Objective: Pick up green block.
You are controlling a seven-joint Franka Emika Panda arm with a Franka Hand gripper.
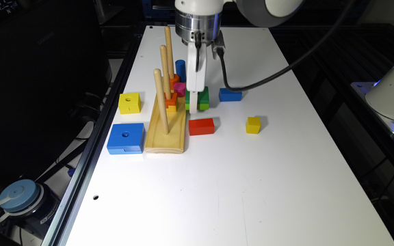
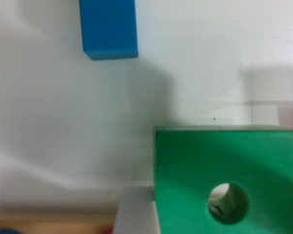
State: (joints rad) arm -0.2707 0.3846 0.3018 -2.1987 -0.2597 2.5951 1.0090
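One step looks nearly made: the white gripper (image 1: 193,102) is down at the square flat wooden green block with a round centre hole (image 1: 202,98), a finger beside its edge. Whether it grips, I cannot tell. Block sits on the white table (image 1: 251,171), unlifted.

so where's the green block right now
In the exterior view the green block sits on the table right of the peg stand, between pink piece and blue brick, gripper on it.

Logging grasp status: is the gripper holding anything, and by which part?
Cannot be told. The gripper is down at the green block, one finger beside its edge; closure isn't visible.
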